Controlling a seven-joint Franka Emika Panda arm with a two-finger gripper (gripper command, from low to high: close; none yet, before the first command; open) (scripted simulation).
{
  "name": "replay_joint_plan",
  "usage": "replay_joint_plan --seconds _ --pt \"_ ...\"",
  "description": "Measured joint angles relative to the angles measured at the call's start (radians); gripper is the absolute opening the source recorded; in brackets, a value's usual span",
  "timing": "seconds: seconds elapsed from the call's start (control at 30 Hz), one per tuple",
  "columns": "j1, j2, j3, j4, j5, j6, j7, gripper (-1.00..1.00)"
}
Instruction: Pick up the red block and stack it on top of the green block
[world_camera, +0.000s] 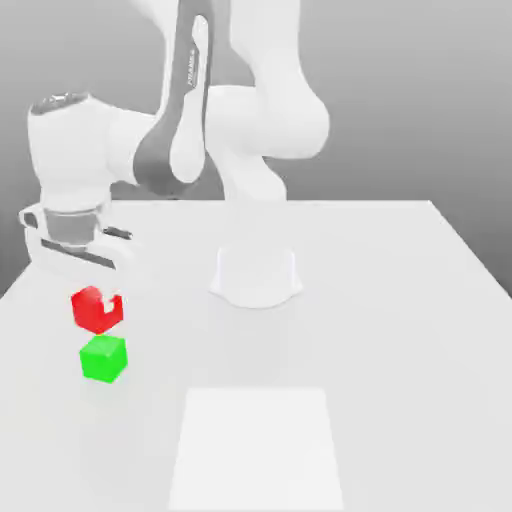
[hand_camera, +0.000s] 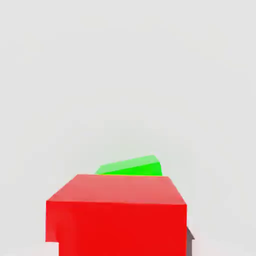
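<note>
"Red was what caught my eye first: the small block (world_camera: 84, 310), over toward the exterior view's left. Where was the claw (world_camera: 98, 298)?"

"Right at it. The claw was closed on the red block, pale fingers reaching down over its upper part."

"Was the block up in the air?"

"I couldn't tell. Neither view settled whether its underside touched the counter (world_camera: 390, 350) or hung just above it."

"And the green block (world_camera: 103, 358)?"

"Near the red one, lower in the exterior view and a touch farther to that view's right. It sat upright on the counter, one flat face up."

"So they weren't stacked?"

"No, the red block wasn't on top of the green one. In the hand view the red block loomed large, and the green block peeped out from behind it, turned at a slight angle to it."

"Did the two touch?"

"That I couldn't say; their outlines came very close in the exterior view."

"What about the arm (world_camera: 265, 120)?"

"White with grey trim. It rose from its base (world_camera: 257, 278) on the counter and bent over to the exterior view's left, with the hand (world_camera: 80, 250) pointing down. A pale rectangle (world_camera: 257, 450) lay in front of the base, well apart from it."
</note>
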Motion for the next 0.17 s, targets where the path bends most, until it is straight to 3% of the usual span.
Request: replay_joint_plan --seconds 0.07,0.1,0.17 --pt "0.010 0.073 0.009 0.002 0.069 0.068 -0.048 -1.00" --pt "0.011 0.104 0.021 0.003 0.105 0.097 -0.074 1.00" --pt "0.017 0.104 0.021 0.003 0.105 0.097 -0.073 1.00"
